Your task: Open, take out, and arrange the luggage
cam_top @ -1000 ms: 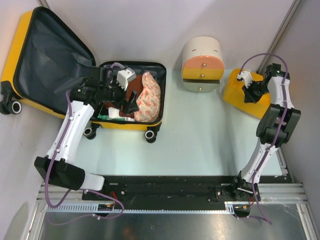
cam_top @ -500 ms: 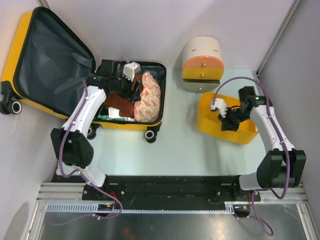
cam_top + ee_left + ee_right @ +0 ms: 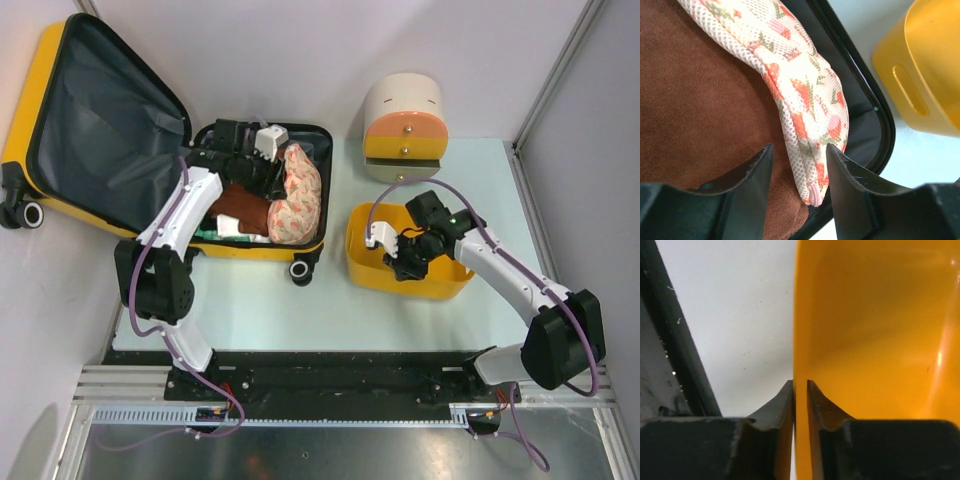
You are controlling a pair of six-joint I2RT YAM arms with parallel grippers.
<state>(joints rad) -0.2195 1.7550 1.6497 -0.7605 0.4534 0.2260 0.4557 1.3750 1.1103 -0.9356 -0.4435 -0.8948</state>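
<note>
Within luggage (image 3: 100, 110): floral pouch (image 3: 296, 195) beside brown cloth (image 3: 240, 203) (yellow bin (image 3: 362, 262) nearby).

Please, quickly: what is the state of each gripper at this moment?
Left gripper: open, jaws on both sides of the floral mesh pouch, not clamped.
Right gripper: just opening, the wall of the yellow bin loose between its jaws.

No readable text or label shows anywhere.
</note>
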